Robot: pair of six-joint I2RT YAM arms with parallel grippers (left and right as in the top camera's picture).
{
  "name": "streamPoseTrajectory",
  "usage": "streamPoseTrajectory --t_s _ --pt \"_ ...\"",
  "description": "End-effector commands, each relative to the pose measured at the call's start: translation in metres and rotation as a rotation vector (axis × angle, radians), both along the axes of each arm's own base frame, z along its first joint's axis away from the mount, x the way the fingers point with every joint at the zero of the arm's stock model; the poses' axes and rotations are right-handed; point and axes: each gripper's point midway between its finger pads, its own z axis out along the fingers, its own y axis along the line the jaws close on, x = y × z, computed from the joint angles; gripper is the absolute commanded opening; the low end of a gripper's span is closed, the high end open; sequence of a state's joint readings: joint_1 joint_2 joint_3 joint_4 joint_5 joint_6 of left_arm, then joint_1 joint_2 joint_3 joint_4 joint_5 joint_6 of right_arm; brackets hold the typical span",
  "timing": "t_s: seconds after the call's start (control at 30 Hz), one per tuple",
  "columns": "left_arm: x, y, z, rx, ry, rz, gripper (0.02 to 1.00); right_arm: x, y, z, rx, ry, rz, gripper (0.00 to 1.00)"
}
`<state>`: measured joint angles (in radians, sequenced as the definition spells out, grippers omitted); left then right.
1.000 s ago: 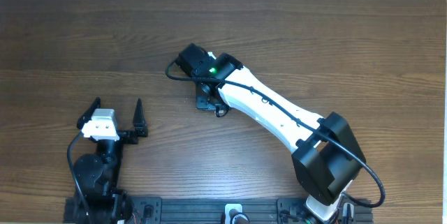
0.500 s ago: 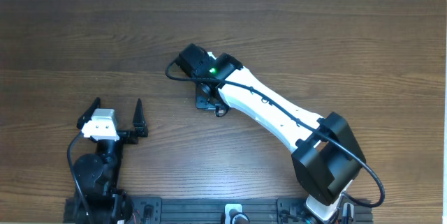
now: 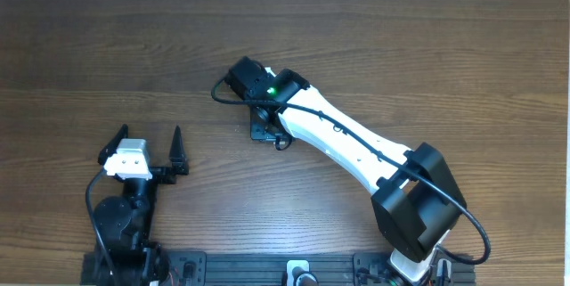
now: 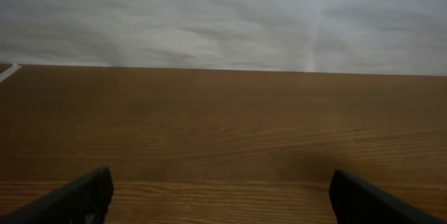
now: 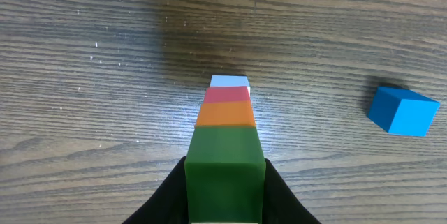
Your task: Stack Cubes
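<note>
Shifting barely since a second ago: clamping right gripper (image 5: 225,167) fingers on likely light, rigid green cube (image 5: 225,147) topping orange-red-white cube stack (image 5: 225,109) on wooden surface (image 3: 401,36), pinching flat opposite faces. Holding left gripper (image 3: 150,131) fingers apart.

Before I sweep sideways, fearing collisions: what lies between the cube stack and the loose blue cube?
Only bare table, in the right wrist view, from the stack, green cube on top, to the blue cube.

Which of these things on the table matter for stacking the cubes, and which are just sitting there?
Part of the job: green cube, orange cube, red cube, pale cube (one stack); loose blue cube; right gripper.
Just there: left gripper, open, holding nothing; table.
</note>
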<state>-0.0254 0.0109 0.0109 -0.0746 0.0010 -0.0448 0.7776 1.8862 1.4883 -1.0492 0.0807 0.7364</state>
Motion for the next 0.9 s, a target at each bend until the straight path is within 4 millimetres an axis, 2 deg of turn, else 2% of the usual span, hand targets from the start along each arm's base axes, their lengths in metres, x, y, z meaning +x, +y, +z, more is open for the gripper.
streamPoseTrajectory --t_s 0.03,0.2,0.47,0.53,0.6,0.73,0.83,0.9 --pt "0.0 0.0 -0.001 0.014 -0.002 -0.006 1.0 0.003 -0.005 -0.006 -0.023 -0.001 -0.013 0.18" --pt "0.0 0.0 -0.001 0.014 -0.003 -0.006 1.0 0.003 -0.005 -0.006 -0.023 -0.001 -0.013 0.397" --pt "0.0 0.0 -0.001 0.014 -0.002 -0.006 0.998 0.004 -0.005 -0.006 -0.022 -0.002 -0.013 0.542" --pt "0.0 0.0 -0.001 0.014 -0.003 -0.006 1.0 0.005 -0.005 -0.006 -0.02 -0.004 -0.015 0.809" --pt "0.0 0.0 -0.001 0.014 -0.002 -0.006 1.0 0.007 -0.004 -0.004 -0.014 -0.014 -0.016 0.991" --pt "0.0 0.0 -0.001 0.014 -0.002 -0.006 1.0 0.014 -0.004 0.014 0.004 -0.073 -0.019 0.993" --pt "0.0 0.0 -0.001 0.014 -0.002 -0.006 1.0 0.017 -0.003 0.042 0.049 -0.127 0.008 0.993" --pt "0.0 0.0 -0.001 0.014 -0.003 -0.006 1.0 0.017 -0.009 0.064 0.074 -0.166 0.013 0.993"
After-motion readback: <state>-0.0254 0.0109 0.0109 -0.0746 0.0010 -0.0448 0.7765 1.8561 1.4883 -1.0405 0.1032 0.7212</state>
